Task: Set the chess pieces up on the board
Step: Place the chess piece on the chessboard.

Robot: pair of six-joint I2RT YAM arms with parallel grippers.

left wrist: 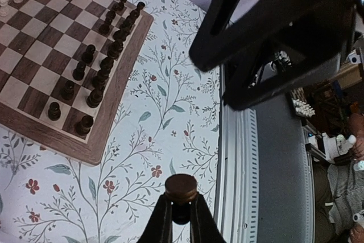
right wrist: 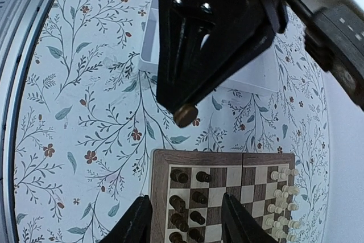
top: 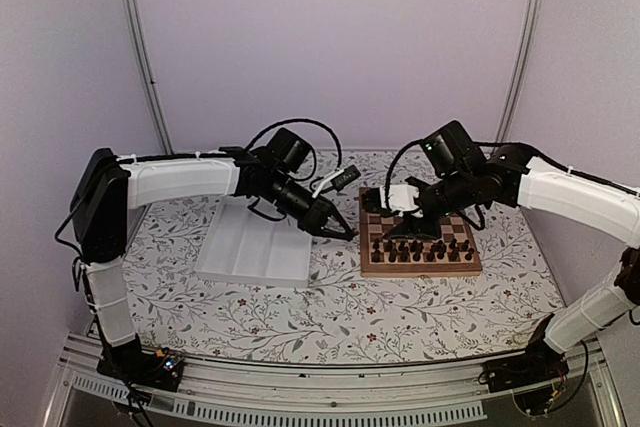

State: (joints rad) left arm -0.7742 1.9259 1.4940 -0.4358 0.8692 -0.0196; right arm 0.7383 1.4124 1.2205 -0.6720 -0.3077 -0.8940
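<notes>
The board [top: 420, 269] lies right of centre, with two rows of dark chess pieces [top: 415, 247] along its near side. My left gripper [top: 345, 234] hovers just left of the board, shut on one dark chess piece [left wrist: 181, 186] whose round base sticks out past the fingertips. In the right wrist view that held piece [right wrist: 185, 115] hangs above the tablecloth, off the board's edge [right wrist: 222, 157]. My right gripper [right wrist: 185, 220] stands open over the board's corner, above standing dark pieces [right wrist: 190, 200], holding nothing. Pale pieces [right wrist: 284, 197] fill the far rows.
A white plastic tray [top: 255, 247] sits left of the board, under the left arm. The metal rail [left wrist: 236, 157] of the table's near edge runs well away from the left gripper. Flowered cloth covers the table around the board.
</notes>
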